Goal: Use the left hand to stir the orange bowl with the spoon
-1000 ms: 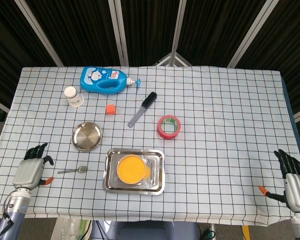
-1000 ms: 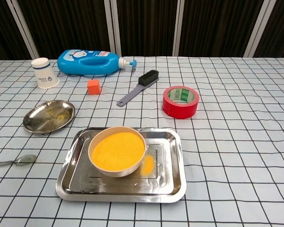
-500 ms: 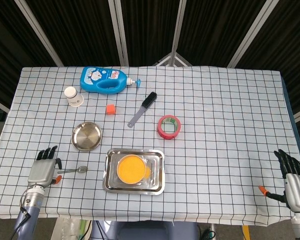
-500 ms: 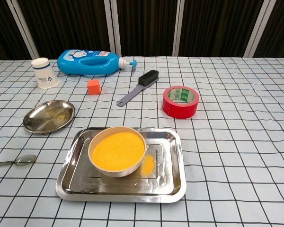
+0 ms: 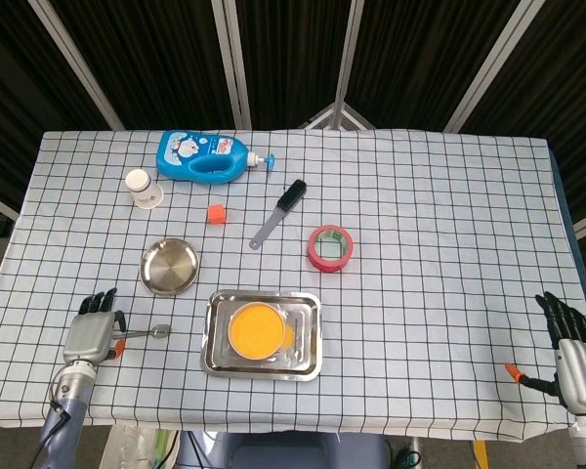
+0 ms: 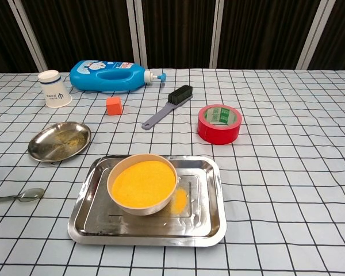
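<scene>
While the left hand (image 5: 90,332) sits fingers apart, gripping nothing, right at the handle end of the spoon (image 5: 148,332), spoon flat on the cloth left of the steel tray (image 5: 220,363), orange bowl (image 5: 255,330) inside that tray, right hand (image 5: 573,354) loose and empty way off right of the tray

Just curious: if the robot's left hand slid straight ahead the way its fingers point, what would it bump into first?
Probably the round steel dish, up the table from the left hand; depth is unclear. The spoon lies beside it.
</scene>
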Controlling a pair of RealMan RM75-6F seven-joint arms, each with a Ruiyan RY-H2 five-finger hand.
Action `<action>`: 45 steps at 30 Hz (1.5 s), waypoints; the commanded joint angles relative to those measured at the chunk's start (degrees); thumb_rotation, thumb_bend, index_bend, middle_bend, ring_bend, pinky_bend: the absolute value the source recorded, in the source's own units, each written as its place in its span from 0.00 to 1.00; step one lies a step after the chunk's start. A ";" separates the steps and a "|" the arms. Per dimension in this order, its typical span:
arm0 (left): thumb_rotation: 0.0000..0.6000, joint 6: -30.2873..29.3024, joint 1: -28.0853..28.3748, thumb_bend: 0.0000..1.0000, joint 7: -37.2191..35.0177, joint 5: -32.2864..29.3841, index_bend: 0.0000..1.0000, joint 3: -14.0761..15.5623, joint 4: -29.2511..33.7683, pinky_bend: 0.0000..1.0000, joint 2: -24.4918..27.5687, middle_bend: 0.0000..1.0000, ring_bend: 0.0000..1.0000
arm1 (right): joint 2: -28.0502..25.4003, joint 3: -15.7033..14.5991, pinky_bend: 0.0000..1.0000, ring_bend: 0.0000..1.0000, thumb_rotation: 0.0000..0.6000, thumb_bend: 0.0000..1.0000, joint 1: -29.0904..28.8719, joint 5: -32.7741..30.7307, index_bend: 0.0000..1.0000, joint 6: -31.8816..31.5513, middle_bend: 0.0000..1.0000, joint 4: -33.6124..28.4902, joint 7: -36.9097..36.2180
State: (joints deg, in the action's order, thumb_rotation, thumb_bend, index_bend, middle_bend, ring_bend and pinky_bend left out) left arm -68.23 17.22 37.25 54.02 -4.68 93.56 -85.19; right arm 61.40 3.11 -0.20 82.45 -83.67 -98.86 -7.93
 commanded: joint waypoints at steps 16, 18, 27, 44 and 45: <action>1.00 -0.15 1.12 0.53 0.01 -1.28 0.49 0.42 -0.08 0.03 -0.63 0.00 0.00 | 0.05 -0.04 0.00 0.00 1.00 0.20 0.01 0.03 0.00 -0.01 0.00 -0.06 0.18; 1.00 -0.20 1.21 0.53 -0.01 -1.42 0.49 0.45 -0.17 0.03 -0.66 0.00 0.00 | 0.05 -0.03 0.00 0.00 1.00 0.20 0.01 0.00 0.00 0.00 0.00 -0.05 0.18; 1.00 -0.14 1.58 0.54 0.36 -2.28 0.50 0.93 -0.81 0.03 -0.96 0.00 0.00 | 0.04 -0.04 0.00 0.00 1.00 0.20 0.05 0.04 0.00 -0.09 0.00 -0.08 0.22; 1.00 -1.83 2.06 0.54 -0.57 -0.76 0.50 0.69 1.83 0.03 0.21 0.00 0.00 | 0.05 0.03 0.00 0.00 1.00 0.20 0.08 -0.09 0.00 -0.14 0.00 -0.04 0.17; 1.00 -2.02 2.10 0.54 -0.65 -0.56 0.50 0.56 2.34 0.03 0.48 0.00 0.00 | 0.05 0.02 0.00 0.00 1.00 0.20 0.08 -0.08 0.00 -0.14 0.00 -0.04 0.18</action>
State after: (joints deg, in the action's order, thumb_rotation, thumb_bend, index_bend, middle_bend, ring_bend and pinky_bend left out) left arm -69.81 19.24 36.86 52.98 -3.82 95.07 -85.25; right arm 61.46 3.13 -0.11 82.37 -83.81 -98.89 -7.75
